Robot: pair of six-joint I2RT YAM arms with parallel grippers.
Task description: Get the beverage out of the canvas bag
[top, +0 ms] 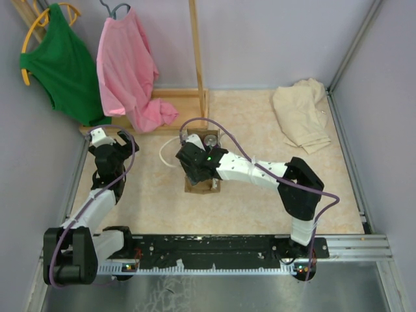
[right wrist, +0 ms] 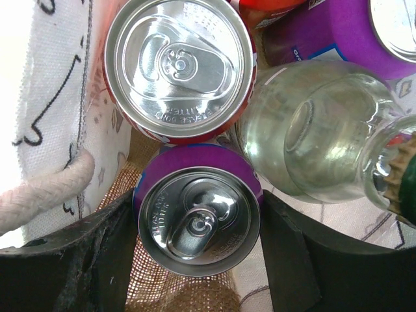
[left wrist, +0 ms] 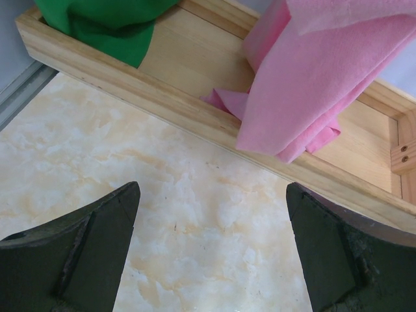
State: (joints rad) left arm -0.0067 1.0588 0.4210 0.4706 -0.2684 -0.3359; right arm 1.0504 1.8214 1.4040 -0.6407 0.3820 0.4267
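The canvas bag (top: 201, 186) stands mid-table, its white handle (top: 166, 153) lying to the left. My right gripper (top: 195, 164) reaches down into it. In the right wrist view the bag's printed wall (right wrist: 45, 97) and a rope handle (right wrist: 45, 192) are at the left. My right gripper (right wrist: 198, 227) has its fingers (right wrist: 97, 260) against both sides of a purple can (right wrist: 198, 221). A red can (right wrist: 179, 65), a clear glass bottle (right wrist: 312, 133) and a second purple can (right wrist: 338, 32) stand beside it. My left gripper (top: 110, 138) is open and empty over the table (left wrist: 211, 188).
A wooden rack base (left wrist: 195, 110) runs just beyond my left gripper, with a pink garment (left wrist: 312, 84) and a green one (left wrist: 110, 26) hanging over it. A beige cloth (top: 302, 117) lies at the back right. Walls close off both sides.
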